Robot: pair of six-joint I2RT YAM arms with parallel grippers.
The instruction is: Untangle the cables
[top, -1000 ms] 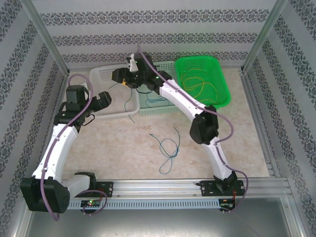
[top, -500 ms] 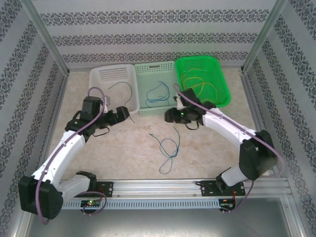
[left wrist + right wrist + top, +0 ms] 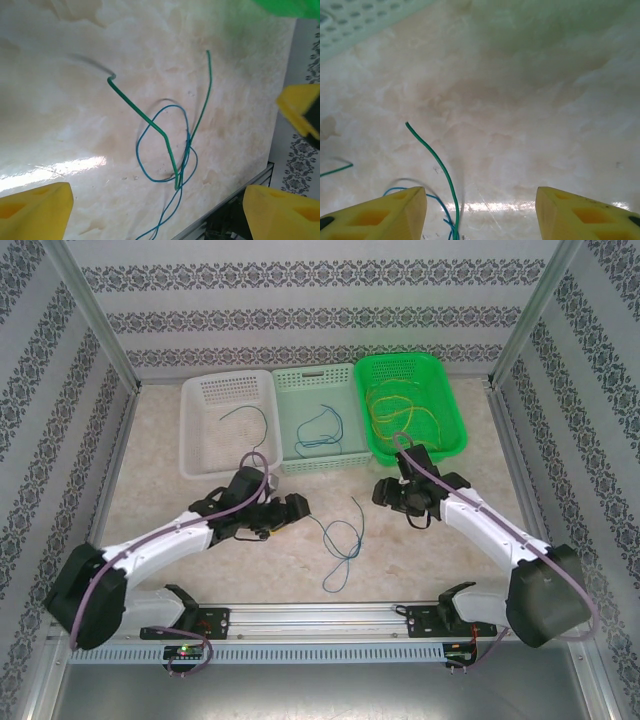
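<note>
Green, blue cables (image 3: 187, 145) tangled, seemingly untouched

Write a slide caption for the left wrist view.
Open left gripper poised over a green cable and a blue cable looped together on the marble-patterned table.

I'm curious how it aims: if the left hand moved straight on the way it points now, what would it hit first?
Most likely the tangle: the left hand points at the green cable crossed with the blue cable on the table, with nothing before them. How far off they are is unclear.
</note>
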